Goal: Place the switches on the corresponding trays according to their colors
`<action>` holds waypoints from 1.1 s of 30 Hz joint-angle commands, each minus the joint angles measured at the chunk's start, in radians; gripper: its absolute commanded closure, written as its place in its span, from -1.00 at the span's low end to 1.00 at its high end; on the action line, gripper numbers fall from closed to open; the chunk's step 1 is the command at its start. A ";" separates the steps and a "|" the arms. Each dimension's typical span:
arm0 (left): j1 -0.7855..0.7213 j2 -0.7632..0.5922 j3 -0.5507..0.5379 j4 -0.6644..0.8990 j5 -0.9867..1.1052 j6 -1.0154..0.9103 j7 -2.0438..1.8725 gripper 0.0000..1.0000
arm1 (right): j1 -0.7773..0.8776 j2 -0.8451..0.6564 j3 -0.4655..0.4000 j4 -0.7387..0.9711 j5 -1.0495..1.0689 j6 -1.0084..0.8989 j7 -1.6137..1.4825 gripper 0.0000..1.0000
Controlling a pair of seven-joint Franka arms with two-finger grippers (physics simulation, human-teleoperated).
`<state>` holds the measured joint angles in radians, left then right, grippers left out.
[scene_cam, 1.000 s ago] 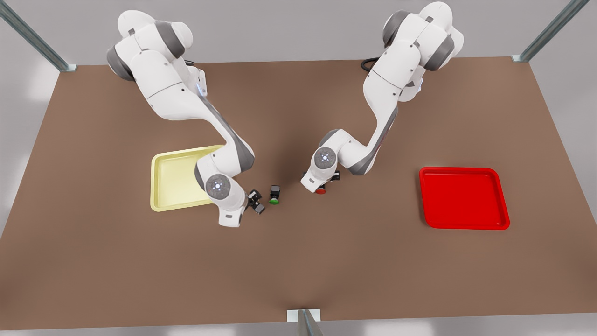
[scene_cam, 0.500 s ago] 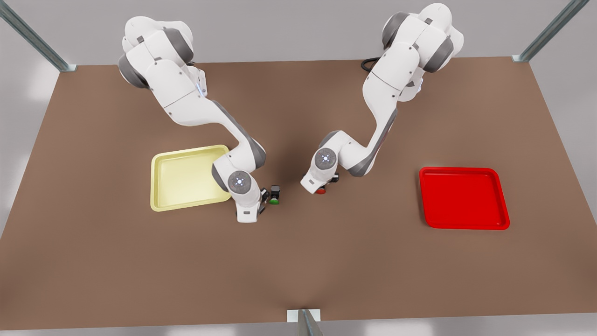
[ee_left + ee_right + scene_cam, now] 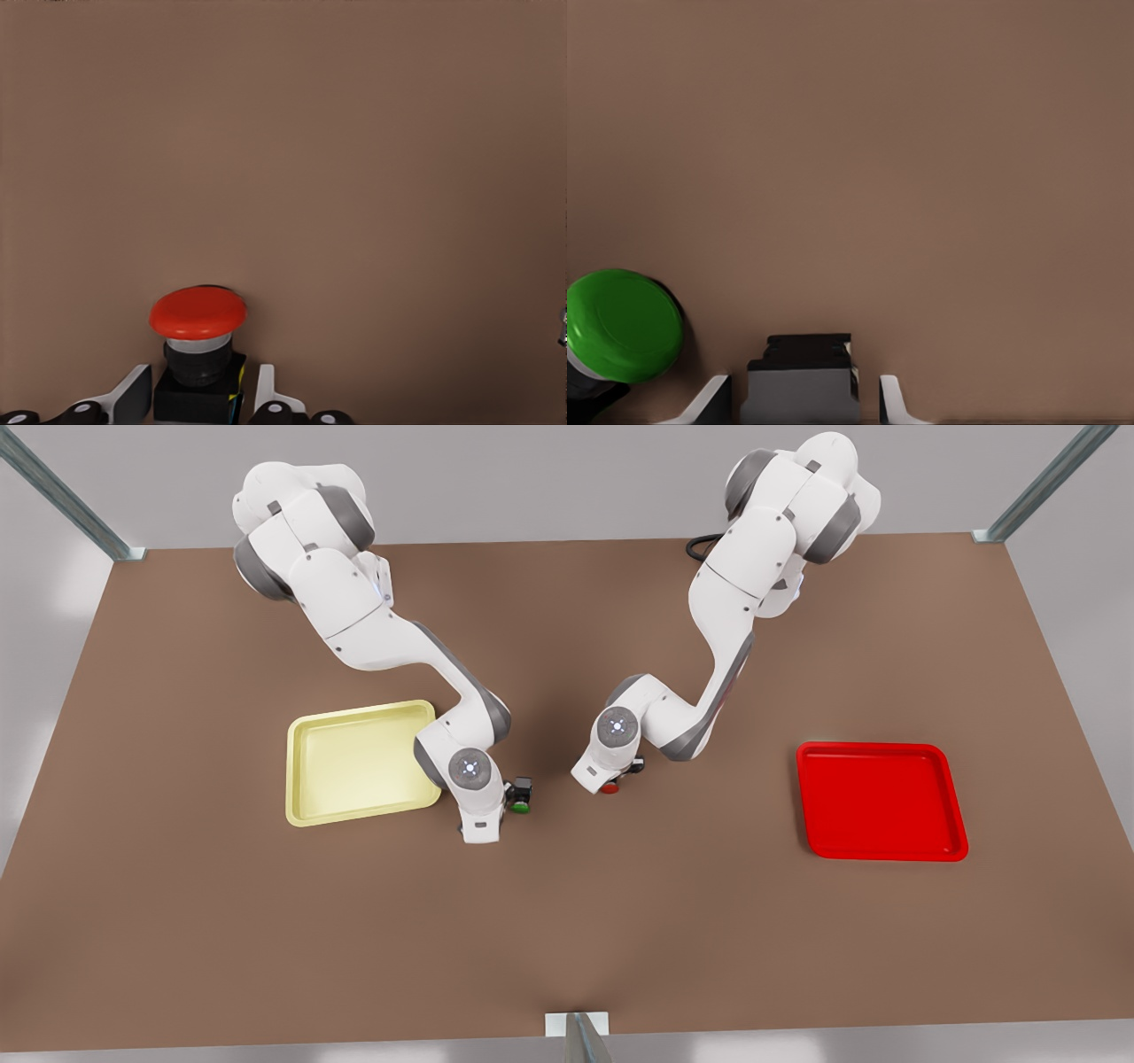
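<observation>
reaching left gripper [image 3: 203,372]: low over the counter [image 3: 567,921], on the arm at the front view's right. its fingers [image 3: 133,394] sit narrowly on either side of the red switch [image 3: 198,314], with a slim gap showing at each side of the dark body, so they are not yet clamped.
red switch: lying on the counter with its round red cap pointing away from the wrist, so the boxy body is what the fingers would squeeze.
right gripper [image 3: 802,381]: down at the counter on the arm at the front view's left, just past the corner of the yellow tray [image 3: 292,779]. its fingers [image 3: 890,398] are apart, straddling a dark switch body [image 3: 802,372] with clear gaps.
dark switch body: its cap is hidden from the wrist camera (probably the yellow one, judging by the task, but the colour cannot be told).
green switch [image 3: 622,326]: just beside the right gripper's fingers, close enough that a sloppy closing or lift could knock it.
yellow tray: near the right gripper, so only a short carry is needed.
red tray [image 3: 802,797]: well apart from the left gripper, toward the front view's right, with bare counter between for an open path.
edges: both trays have raised rims, so each switch needs lifting over before release.
</observation>
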<state>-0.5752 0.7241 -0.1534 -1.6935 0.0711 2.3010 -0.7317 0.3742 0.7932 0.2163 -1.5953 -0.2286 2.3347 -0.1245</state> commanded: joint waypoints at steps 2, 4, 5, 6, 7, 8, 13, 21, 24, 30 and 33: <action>0.000 0.000 0.000 0.000 0.001 0.000 0.000 -0.27 | -0.001 0.000 0.000 -0.002 0.000 0.000 0.000 -0.12; 0.000 0.000 0.002 0.000 0.001 0.000 0.000 -0.21 | -0.003 0.000 0.000 -0.002 0.000 0.000 -0.001 -0.02; -0.002 0.001 0.002 0.000 0.001 0.000 0.000 -0.21 | -0.003 0.000 0.000 -0.002 0.000 0.000 -0.001 0.05; -0.002 0.001 0.002 0.000 0.001 0.000 0.000 -0.12 | -0.003 0.000 0.000 0.000 0.000 0.000 -0.001 0.10; -0.002 0.000 0.002 0.000 0.001 0.000 0.000 -0.05 | -0.001 0.000 0.000 0.002 0.000 0.000 -0.001 0.13; -0.002 0.000 0.003 0.000 0.001 0.000 -0.002 -0.04 | -0.001 0.000 0.000 0.000 0.000 0.000 -0.001 0.14; -0.002 0.001 0.003 0.000 0.001 0.000 0.000 -0.04 | 0.000 -0.002 0.000 0.002 -0.001 0.000 -0.004 0.14; -0.002 -0.002 0.005 0.002 0.001 -0.005 -0.002 -0.07 | -0.135 -0.262 0.002 -0.227 0.012 -0.069 0.000 0.11; 0.000 -0.002 0.005 0.002 0.001 -0.005 0.000 -0.06 | -0.215 -0.394 0.003 -0.391 0.014 -0.067 -0.003 0.09; 0.000 -0.002 0.005 0.003 -0.001 -0.011 -0.002 -0.16 | -0.273 -0.508 0.000 -0.612 0.020 -0.055 0.097 0.02; 0.000 -0.002 0.005 0.003 -0.002 -0.015 -0.003 -0.18 | -0.353 -0.506 0.002 -0.641 0.020 -0.041 0.097 -0.95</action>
<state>-0.5767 0.7225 -0.1488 -1.6905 0.0698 2.2857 -0.7348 0.0138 0.2881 0.2163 -2.2380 -0.2244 2.2911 -0.0172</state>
